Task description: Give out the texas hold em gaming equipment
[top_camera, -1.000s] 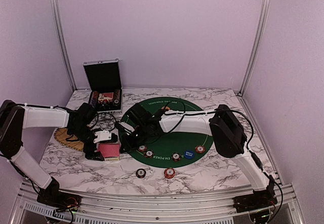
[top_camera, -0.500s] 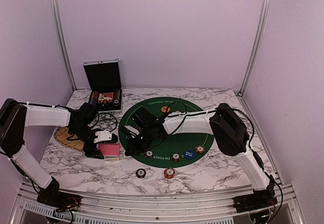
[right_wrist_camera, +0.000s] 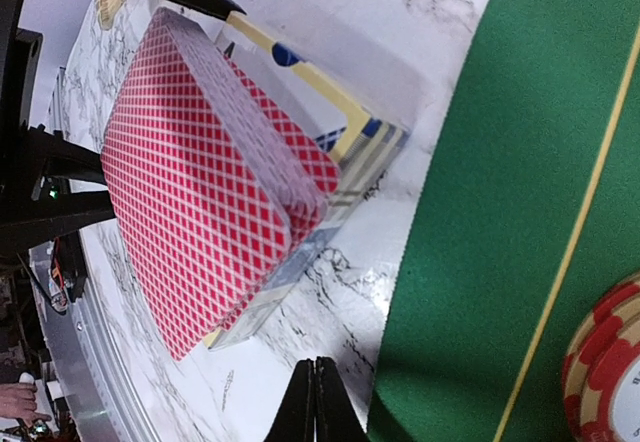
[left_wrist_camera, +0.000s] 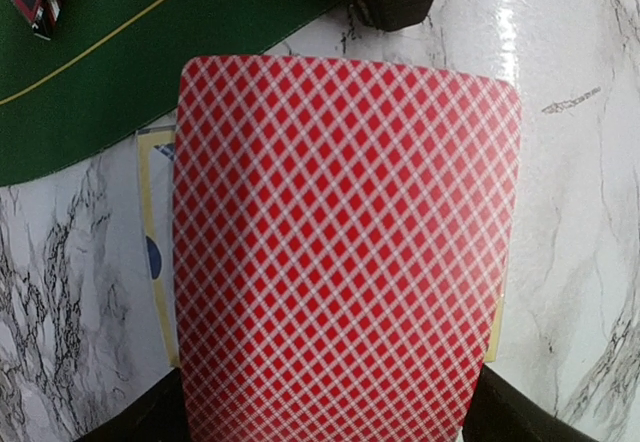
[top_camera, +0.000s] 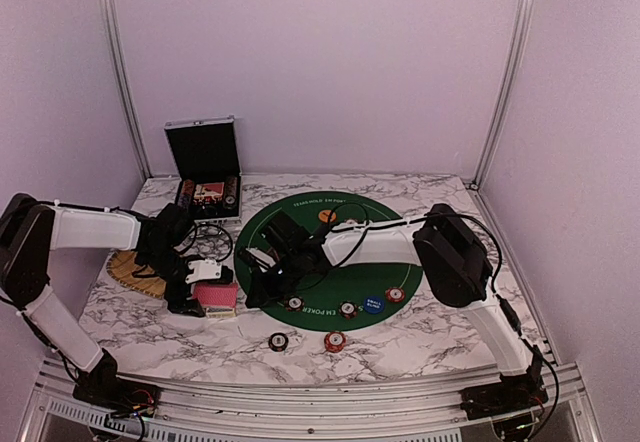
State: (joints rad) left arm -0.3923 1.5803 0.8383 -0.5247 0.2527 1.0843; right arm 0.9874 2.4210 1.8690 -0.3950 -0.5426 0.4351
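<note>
**Deal step: L steadies deck, R slides top card**

Marble table (left_wrist_camera: 575, 212) first, then green mat (top_camera: 355, 282) at mid frame in the top view. Deck of red-backed cards (left_wrist_camera: 345, 252) sits just off the mat's left edge on a yellow-and-blue box (right_wrist_camera: 350, 162). It's face down, long axis top-to-bottom in my left wrist view, top end nearest the mat. My left gripper (left_wrist_camera: 330, 417) straddles the bottom end, one finger per side; can't tell if it's pinching. My right gripper (right_wrist_camera: 315, 397) is closed to a point beside the deck, not touching. Imo: L squares the stack, R tip lands on top card only, light push along the long axis. Avoid the chip (right_wrist_camera: 605, 362), lower right.
</note>
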